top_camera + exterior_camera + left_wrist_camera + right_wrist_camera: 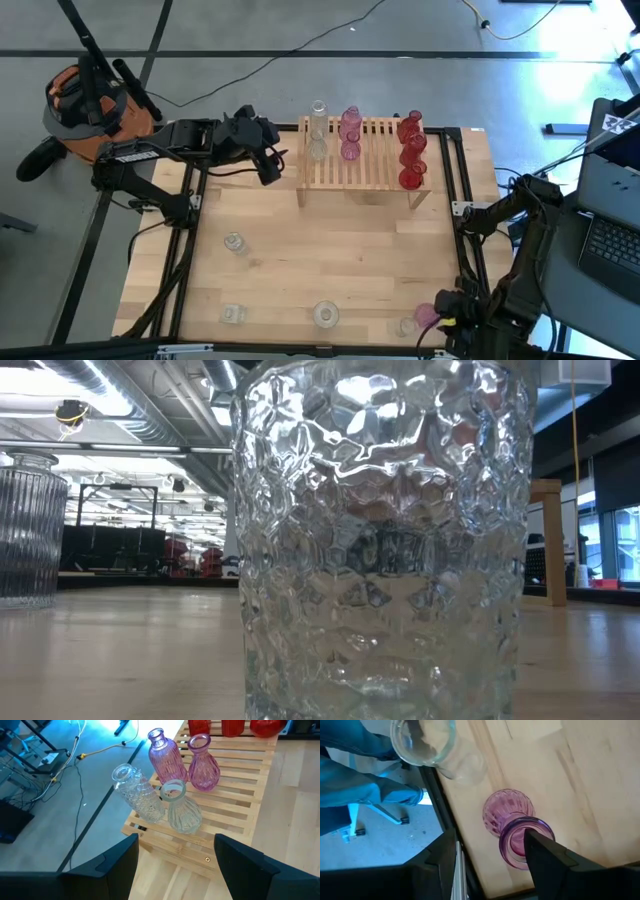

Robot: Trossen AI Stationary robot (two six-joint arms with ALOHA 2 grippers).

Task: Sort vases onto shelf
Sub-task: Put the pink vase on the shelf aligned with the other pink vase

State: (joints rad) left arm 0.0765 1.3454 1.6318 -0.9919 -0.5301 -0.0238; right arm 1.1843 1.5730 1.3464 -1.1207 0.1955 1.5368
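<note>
The wooden slatted shelf stands at the table's far edge. On it stand clear vases, pink vases and red vases. My left gripper hovers open and holding nothing at the shelf's left end, and its wrist view faces two clear vases and two pink vases, with red ones behind. My right gripper is open at the near right corner, over a pink vase that stands on the table. Several clear vases stand loose on the table. My right gripper comes from above with its fingers either side of the pink vase's neck. One finger overlaps the mouth rim in the wrist view. I cannot tell whether it touches the glass. The vase stands on the table.
A clear vase stands right beside the pink one, and others stand along the near edge. The low view is filled by a clear dimpled vase, with a ribbed one to its left. Bare planks lie mid-table.
</note>
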